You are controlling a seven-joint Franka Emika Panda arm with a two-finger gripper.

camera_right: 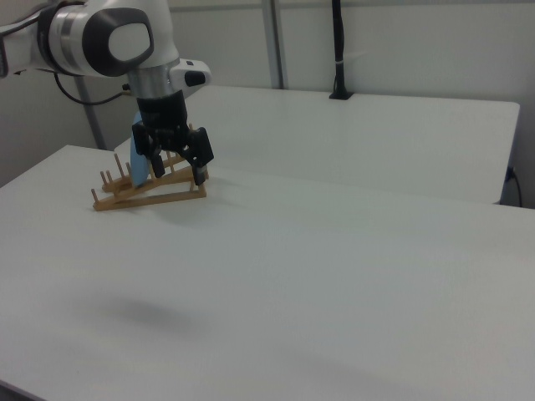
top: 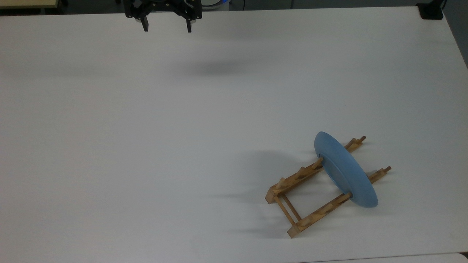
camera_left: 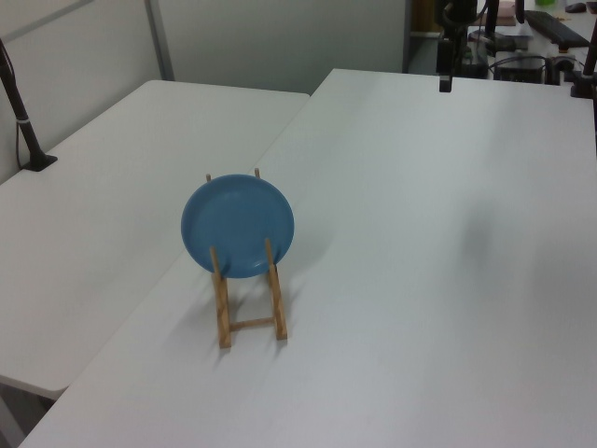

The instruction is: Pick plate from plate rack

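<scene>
The light-blue plate stands on edge between the pegs of the wooden plate rack, at the top view's lower right. My gripper hangs open and empty at the top view's upper edge, far from the rack and well above the table. In the left view the plate faces the camera in the rack, with the gripper far behind it. In the right view the gripper overlaps the rack, and a sliver of the plate shows beside it.
The rack stands on a wide white table, near the edge that borders a second white table. A black post is clamped to that second table. A black object sits at the top view's upper right corner.
</scene>
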